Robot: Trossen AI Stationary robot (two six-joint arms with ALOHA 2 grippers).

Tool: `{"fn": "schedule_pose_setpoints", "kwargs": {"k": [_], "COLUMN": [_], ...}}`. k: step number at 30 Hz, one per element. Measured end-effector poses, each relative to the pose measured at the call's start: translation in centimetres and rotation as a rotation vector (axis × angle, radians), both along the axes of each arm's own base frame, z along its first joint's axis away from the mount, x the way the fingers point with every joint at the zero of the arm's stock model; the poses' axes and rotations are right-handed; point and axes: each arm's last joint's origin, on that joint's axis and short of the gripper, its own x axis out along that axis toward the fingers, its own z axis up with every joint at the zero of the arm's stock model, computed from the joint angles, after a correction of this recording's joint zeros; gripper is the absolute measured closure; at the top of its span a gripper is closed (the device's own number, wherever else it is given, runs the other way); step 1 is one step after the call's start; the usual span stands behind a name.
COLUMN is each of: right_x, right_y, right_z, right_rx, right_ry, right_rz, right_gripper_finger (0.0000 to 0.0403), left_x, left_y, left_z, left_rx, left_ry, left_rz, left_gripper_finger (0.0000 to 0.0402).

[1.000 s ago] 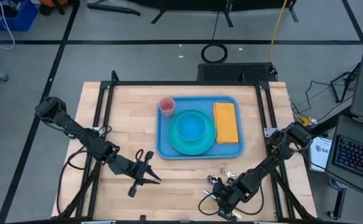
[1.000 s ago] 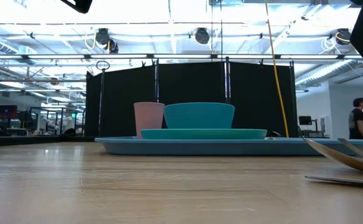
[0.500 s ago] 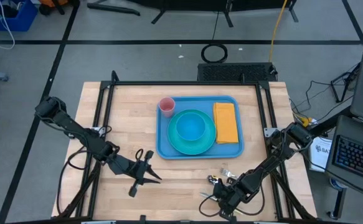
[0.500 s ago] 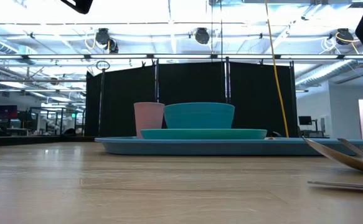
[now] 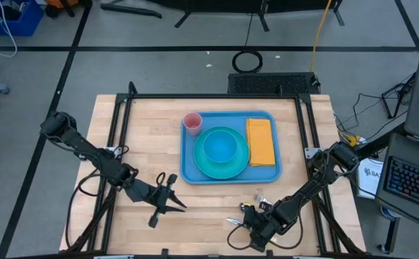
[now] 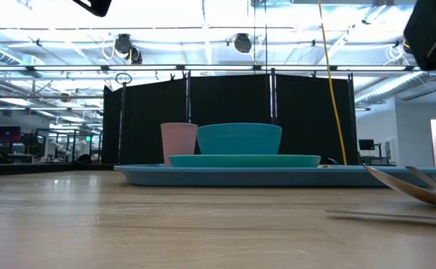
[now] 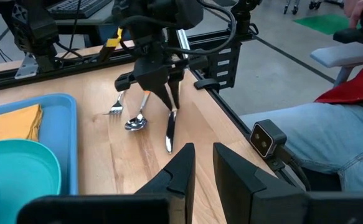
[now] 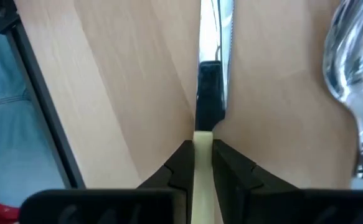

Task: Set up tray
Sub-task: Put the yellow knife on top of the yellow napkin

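The blue tray (image 5: 189,167) lies mid-table and carries a pink cup (image 5: 192,121), a turquoise plate (image 5: 208,167) with a bowl (image 5: 220,147), and an orange napkin (image 5: 261,142). My right gripper (image 5: 251,224) is low at the near right, shut on a knife (image 5: 233,221). A fork (image 7: 116,107) and a spoon (image 7: 136,123) lie flat on the wood beside it. My left gripper (image 5: 169,198) waits open, near the table's near edge, left of the tray. My right gripper pinches the knife's handle end (image 8: 203,140) between its two fingers, which point down across the knife. The blade (image 8: 216,37) reaches out to one side of the fingertips. The knife slants down toward the table's left, its tip (image 7: 167,147) at the wood.
The spoon (image 8: 352,68) lies close beside the held knife. Bare wood (image 5: 144,137) stretches left of the tray and along the near edge. A black frame rail (image 7: 218,112) borders the near side, and a seated person's legs (image 7: 306,137) show beyond it.
My right gripper has moved a little toward the table's far side, staying shut. The knife has gone with it, its blade sliding low across the wood. The fork and the spoon have stayed put.
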Motion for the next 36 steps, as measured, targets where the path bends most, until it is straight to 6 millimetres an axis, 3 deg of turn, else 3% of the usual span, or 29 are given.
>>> {"fn": "schedule_pose_setpoints", "kwargs": {"k": [36], "right_x": [0.21], "right_y": [0.01], "right_z": [0.38], "right_rx": [-0.007], "right_ry": [-0.043], "right_rz": [0.032], "right_gripper_finger": [0.0367], "left_x": [0.0], "left_y": [0.0], "left_z": [-0.01], "left_rx": [-0.002], "left_ry": [0.001], "left_rz": [0.001], "left_gripper_finger": [0.0339]}}
